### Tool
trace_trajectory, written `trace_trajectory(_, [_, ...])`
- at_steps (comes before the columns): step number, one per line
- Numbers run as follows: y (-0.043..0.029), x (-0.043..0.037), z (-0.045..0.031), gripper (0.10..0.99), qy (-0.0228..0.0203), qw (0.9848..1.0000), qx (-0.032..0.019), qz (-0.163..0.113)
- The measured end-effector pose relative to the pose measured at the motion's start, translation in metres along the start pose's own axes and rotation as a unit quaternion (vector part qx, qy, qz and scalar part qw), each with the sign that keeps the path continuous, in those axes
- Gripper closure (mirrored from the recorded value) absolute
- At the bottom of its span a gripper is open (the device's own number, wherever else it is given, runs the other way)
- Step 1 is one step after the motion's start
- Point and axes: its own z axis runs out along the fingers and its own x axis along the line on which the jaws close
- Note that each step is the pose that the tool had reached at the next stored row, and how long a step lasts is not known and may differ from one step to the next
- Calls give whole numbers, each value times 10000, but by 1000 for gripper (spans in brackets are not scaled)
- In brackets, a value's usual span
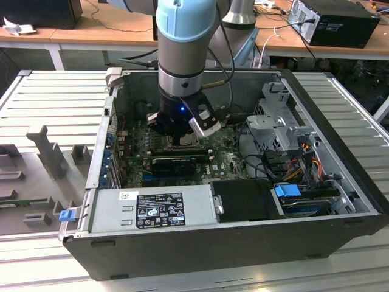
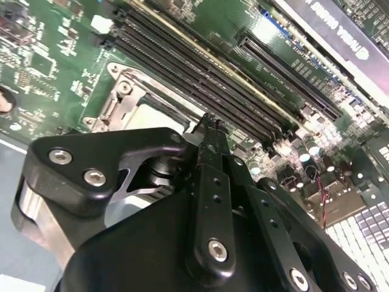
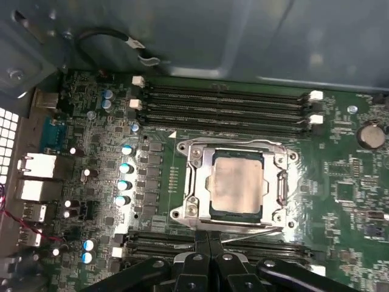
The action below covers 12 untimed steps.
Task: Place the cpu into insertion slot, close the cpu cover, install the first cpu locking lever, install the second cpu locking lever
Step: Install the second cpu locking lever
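One arm reaches into the computer case (image 1: 340, 182) at the exterior view's centre. In the first wrist view, the cpu (image 3: 237, 181) sits in the insertion slot (image 3: 192, 210) under the cpu cover (image 3: 281, 182), mid-frame; the gripper (image 3: 209, 240), fingers pressed together and empty, is at the bottom edge. In the second wrist view, it fills the lower frame.

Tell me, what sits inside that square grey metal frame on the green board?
Inside the square grey metal cover frame lies a pale tan-grey square chip, face up. The socket beneath it is covered by the chip.

Grey ribbed metal bench (image 1: 55, 97) carries the open black PC case (image 1: 200, 240), lying flat on its side, roughly mid-bench. On the exterior view's left, grey fixture blocks (image 1: 45, 149) sit on the bench surface, just beside the case w/ a blue clip (image 1: 65, 214) near its corner.
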Motion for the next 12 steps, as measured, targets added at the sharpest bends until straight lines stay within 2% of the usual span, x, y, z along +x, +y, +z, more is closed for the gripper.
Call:
trace_trajectory(1, [-7, 15, 48, 980, 0, 10000, 0, 0])
trace_trajectory(4, [-18, 32, 121, 980, 0, 10000, -2, 0])
trace_trajectory(5, [-21, 42, 127, 980, -3, 10000, -57, -2])
trace_trajectory(6, [-29, 53, 128, 980, -13, 9999, -163, -1])
trace_trajectory(7, [-47, 79, 126, 980, -16, 9998, -214, -2])
trace_trajectory(9, [-86, 95, 125, 980, -22, 9997, -252, 8])
trace_trajectory(10, [-97, 116, 125, 980, -26, 9995, -301, 11])
trace_trajectory(12, [-109, 180, 146, 980, -29, 9994, -342, 10])
